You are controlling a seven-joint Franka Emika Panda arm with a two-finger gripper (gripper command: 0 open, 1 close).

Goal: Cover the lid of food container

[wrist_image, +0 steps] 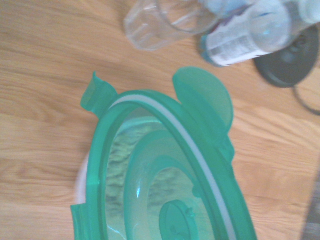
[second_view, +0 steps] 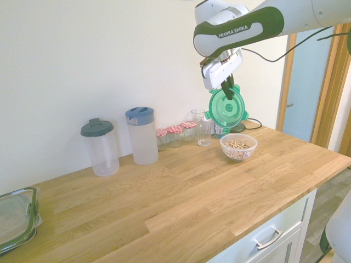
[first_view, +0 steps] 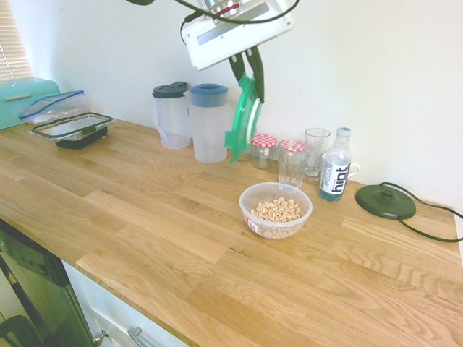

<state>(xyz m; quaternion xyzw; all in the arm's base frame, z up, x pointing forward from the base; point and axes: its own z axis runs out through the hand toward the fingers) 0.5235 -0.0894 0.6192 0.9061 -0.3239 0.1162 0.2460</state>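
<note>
Wooden countertop (first_view: 166, 238) against a white wall: in the first exterior view the gripper (first_view: 251, 72) has its jaws clamped on the green lid (first_view: 244, 119), which hangs steeply tilted below them, above the counter and apart from the cereal bowl (first_view: 275, 210). Second exterior view: the fingertips overlap the lid's upper part, above the bowl. Wrist view: the lid partly hides the bowl.

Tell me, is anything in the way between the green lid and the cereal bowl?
Nothing visible: the green lid hangs tilted in the gripper, above the open cereal bowl, and the jars stand behind.
</note>
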